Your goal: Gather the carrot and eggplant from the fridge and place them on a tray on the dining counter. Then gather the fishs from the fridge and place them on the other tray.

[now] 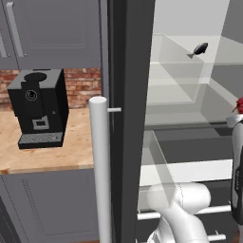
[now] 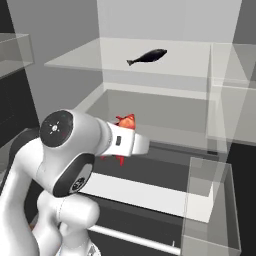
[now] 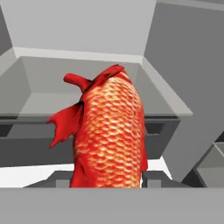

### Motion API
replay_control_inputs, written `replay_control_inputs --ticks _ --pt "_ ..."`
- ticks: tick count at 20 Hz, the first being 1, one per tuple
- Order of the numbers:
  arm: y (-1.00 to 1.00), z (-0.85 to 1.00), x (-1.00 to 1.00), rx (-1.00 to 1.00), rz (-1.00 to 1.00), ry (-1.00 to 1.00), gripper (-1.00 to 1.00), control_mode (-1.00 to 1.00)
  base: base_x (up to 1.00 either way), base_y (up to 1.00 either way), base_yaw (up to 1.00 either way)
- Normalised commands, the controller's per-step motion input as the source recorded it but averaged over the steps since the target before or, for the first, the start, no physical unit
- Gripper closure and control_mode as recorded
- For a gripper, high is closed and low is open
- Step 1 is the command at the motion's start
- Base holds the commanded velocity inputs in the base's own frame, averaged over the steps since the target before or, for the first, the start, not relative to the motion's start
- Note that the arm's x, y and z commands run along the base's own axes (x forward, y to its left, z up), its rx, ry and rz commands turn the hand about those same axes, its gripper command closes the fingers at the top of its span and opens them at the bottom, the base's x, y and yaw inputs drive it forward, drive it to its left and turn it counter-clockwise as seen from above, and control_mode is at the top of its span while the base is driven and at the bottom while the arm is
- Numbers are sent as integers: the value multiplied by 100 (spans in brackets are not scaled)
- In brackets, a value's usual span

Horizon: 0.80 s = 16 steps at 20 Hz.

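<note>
In the hand view a red-orange scaly fish (image 3: pixel 109 131) stands up between my two dark fingertips (image 3: pixel 151 178), and my gripper (image 3: pixel 107 180) is shut on its lower body. Its red fins poke out past my white forearm in the right base view, fish (image 2: pixel 126 122), and show at the right edge of the left base view, fish (image 1: pixel 239 105). I am holding it inside the open fridge (image 2: pixel 150 105), above the lower shelf. A second, dark slim fish (image 2: pixel 147 56) lies on the upper glass shelf, also seen as fish (image 1: pixel 199 49). The carrot, eggplant, trays and dining counter are out of view.
The fridge's dark door edge (image 1: pixel 128 118) and its pale bar handle (image 1: pixel 99 166) stand close on the left. A clear bin (image 2: pixel 210 205) sits at the lower right. A black coffee machine (image 1: pixel 38 107) stands on a wooden counter (image 1: pixel 47 152) beside the fridge.
</note>
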Motion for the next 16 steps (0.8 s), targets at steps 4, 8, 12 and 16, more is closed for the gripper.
replay_control_inputs --ticks 4,8,12,16 --pt "0 -8 -44 0 0 -7 100 -100 0 0 0" --pt "0 -17 -55 0 0 -1 100 -100 0 0 0" --pt "0 0 0 0 0 0 100 100 -64 1 -2" --pt "0 0 0 0 0 0 100 100 -63 27 -5"
